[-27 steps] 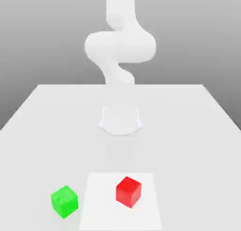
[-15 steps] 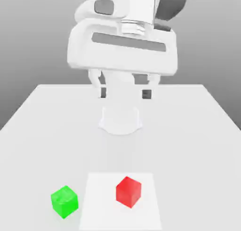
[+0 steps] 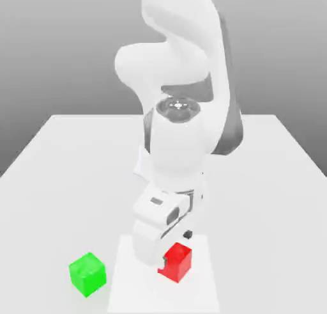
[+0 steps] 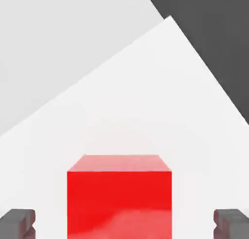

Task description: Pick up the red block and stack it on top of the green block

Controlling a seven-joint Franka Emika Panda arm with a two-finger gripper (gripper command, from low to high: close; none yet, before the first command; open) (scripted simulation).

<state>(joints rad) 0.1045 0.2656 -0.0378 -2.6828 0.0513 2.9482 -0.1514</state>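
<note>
1. Where the table (image 3: 57, 159) meets the exterior view's left, the green block (image 3: 87, 274) sits alone on the bare top, fully in sight and well apart from the arm.
2. Just to its right lies a paler square patch (image 3: 204, 287); its near edge is cut off by the frame.
3. On that patch rests the red block (image 3: 177, 263), its upper left corner hidden behind the white hand that has come down over it.
4. From the exterior view the gripper (image 3: 172, 254) is hard to make out: two dark fingertips peek beside the hand.
5. Seen from the hand, the gripper (image 4: 124, 223) stands at its widest, a dark fingertip (image 4: 17, 223) on either side of the red block (image 4: 119, 196), with clear gaps between; it grips nothing.
</note>
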